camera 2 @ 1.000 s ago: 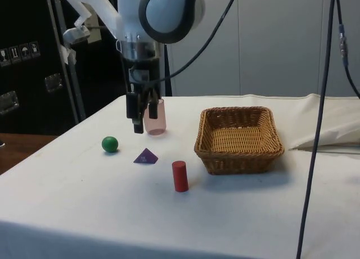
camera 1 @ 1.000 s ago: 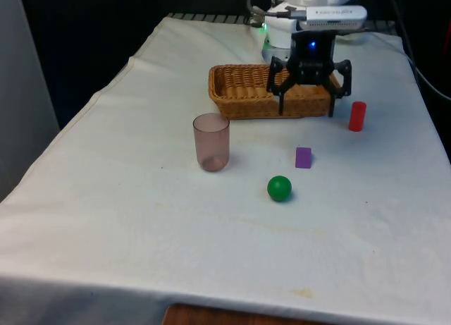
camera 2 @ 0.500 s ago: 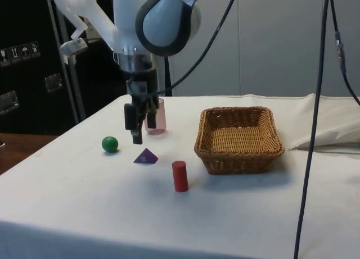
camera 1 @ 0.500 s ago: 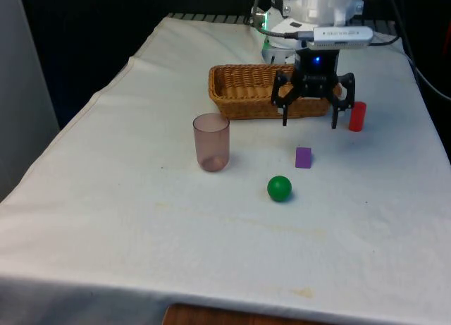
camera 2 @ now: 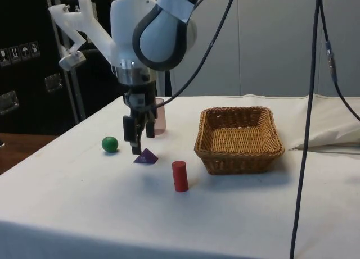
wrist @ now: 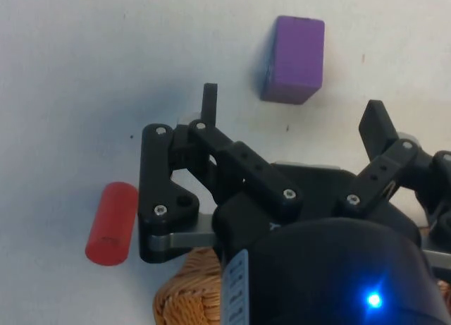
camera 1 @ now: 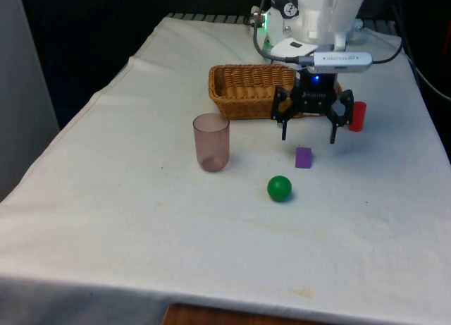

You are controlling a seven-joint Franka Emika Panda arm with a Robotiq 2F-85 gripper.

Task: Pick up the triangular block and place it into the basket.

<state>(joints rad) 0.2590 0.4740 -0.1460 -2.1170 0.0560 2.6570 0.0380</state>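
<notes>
Gripper [camera 1: 308,136] of black two-finger type, carried by the white arm [camera 2: 143,31], hangs above the white cloth-covered table [camera 1: 141,219] with its fingers spread wide and nothing between them. In the front view the two fingertips stand just behind the small purple triangular block [camera 1: 303,157], one to each side of it, and clear of it. In the side view the gripper [camera 2: 138,144] hangs just above and beside the purple block [camera 2: 145,156], whose sloped faces meet in a peak; whether a fingertip touches it cannot be told from there. In the wrist view the block [wrist: 292,59] lies on the cloth beyond the fingertips [wrist: 210,99], apart from them.

The block rests on the table, outside the rectangular woven wicker basket [camera 1: 243,92], which stands behind the gripper in the front view. A red cylinder [camera 1: 357,115] stands upright near the basket's end at the front view's right. A green ball [camera 1: 279,188] lies near the block, on the side away from the basket. A translucent pink plastic cup [camera 1: 211,142] stands upright toward the front view's left, well apart from the block. In the side view the basket [camera 2: 239,138] appears empty.
</notes>
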